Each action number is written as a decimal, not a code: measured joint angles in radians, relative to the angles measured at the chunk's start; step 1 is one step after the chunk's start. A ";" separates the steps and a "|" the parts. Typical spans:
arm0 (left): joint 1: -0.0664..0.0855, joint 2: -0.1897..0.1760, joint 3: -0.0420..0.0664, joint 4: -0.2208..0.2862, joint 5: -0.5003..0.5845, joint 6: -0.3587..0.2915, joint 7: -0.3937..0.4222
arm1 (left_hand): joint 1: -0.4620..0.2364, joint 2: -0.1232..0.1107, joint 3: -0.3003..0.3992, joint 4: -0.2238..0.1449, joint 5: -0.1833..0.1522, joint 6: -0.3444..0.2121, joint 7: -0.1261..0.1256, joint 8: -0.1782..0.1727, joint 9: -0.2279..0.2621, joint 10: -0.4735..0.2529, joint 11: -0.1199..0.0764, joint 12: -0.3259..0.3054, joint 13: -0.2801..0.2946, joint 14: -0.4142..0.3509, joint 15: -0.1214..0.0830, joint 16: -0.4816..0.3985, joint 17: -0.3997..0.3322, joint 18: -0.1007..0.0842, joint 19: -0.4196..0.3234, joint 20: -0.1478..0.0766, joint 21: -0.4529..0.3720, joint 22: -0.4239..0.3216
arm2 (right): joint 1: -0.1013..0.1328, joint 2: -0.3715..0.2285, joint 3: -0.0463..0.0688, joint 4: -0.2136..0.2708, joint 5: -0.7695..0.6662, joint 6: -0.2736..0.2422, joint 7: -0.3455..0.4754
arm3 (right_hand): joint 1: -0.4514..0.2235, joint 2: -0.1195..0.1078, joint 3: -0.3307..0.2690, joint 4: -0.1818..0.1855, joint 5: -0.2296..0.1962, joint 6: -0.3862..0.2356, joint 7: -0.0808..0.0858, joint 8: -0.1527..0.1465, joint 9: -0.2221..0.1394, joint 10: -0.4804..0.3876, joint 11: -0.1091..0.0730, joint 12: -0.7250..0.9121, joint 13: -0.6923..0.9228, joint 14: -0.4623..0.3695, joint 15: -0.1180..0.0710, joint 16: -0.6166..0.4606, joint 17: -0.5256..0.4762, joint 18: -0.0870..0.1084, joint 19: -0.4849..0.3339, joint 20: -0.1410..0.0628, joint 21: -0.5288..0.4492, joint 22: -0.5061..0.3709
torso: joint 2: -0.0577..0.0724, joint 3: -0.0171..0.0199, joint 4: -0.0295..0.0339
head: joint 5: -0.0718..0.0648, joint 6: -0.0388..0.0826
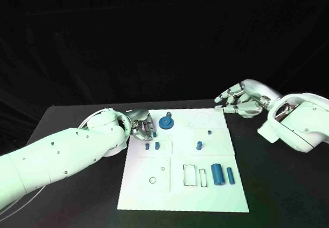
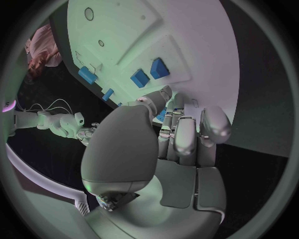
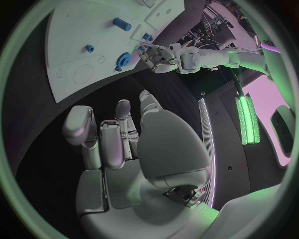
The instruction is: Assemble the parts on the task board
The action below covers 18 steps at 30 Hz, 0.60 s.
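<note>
The white task board (image 1: 183, 193) lies in the middle of the black table. A blue gear (image 1: 167, 123) stands near its far left corner. My left hand (image 1: 141, 128) hovers at the board's far left edge, just beside the gear, fingers loosely bent and holding nothing. In the left wrist view a bit of blue shows past the fingers (image 2: 187, 134). Two small blue blocks (image 1: 153, 145) lie just below that hand. My right hand (image 1: 240, 102) hangs off the board's far right corner, empty, fingers loosely curled.
A short blue peg (image 1: 200, 145) stands mid-board, with a smaller one (image 1: 209, 131) behind it. Two blue cylinders (image 1: 222, 174) lie near the board's right edge beside outlined rectangular slots (image 1: 190, 174). Black table surrounds the board on all sides.
</note>
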 measured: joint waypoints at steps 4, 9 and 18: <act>0.000 -0.014 0.000 0.008 0.000 -0.001 -0.001 | 0.000 0.000 0.000 0.000 0.000 -0.004 -0.001 0.000 -0.002 0.000 0.000 0.000 0.001 0.000 0.000 0.000 -0.001 0.000 0.000 0.000 0.000 0.000 | -0.001 0.003 0.000 -0.011 -0.022 0.018 -0.016 | 0.070 0.003 0.028 -0.016 -0.011 0.003 0.003 0.007 0.002 -0.031 0.003 -0.171 -0.140 0.000 0.000 -0.030 -0.031 0.000 0.000 0.000 -0.026 -0.015 | 0.000 -0.0001 0.0000 | -0.002 0.002; 0.000 -0.043 0.002 0.028 0.011 -0.012 0.001 | 0.000 0.000 0.008 -0.008 0.000 -0.009 -0.005 0.000 -0.006 0.000 0.000 -0.011 0.001 -0.013 0.001 -0.028 -0.045 0.000 -0.030 -0.002 -0.041 -0.049 | -0.009 0.016 -0.001 -0.028 -0.127 0.064 -0.056 | 0.142 -0.009 0.097 -0.032 -0.033 0.046 0.002 0.014 0.003 0.005 0.005 -0.369 -0.326 0.000 0.000 -0.014 -0.004 0.000 0.024 0.000 0.006 0.012 | -0.001 -0.0002 -0.0007 | -0.012 0.005; 0.017 -0.118 0.014 0.015 0.226 -0.115 0.074 | 0.005 -0.005 0.025 -0.019 0.000 0.047 -0.007 0.026 -0.001 0.000 0.000 -0.011 0.013 -0.090 0.000 -0.174 -0.242 0.031 -0.139 -0.004 -0.207 -0.248 | -0.034 0.069 -0.006 -0.036 -0.456 0.137 -0.187 | 0.149 -0.059 0.210 -0.007 -0.054 0.085 -0.013 -0.011 -0.010 0.091 0.006 -0.544 -0.515 0.000 0.000 0.000 0.017 0.000 0.051 0.000 0.062 0.064 | -0.001 0.0012 -0.0018 | -0.033 0.014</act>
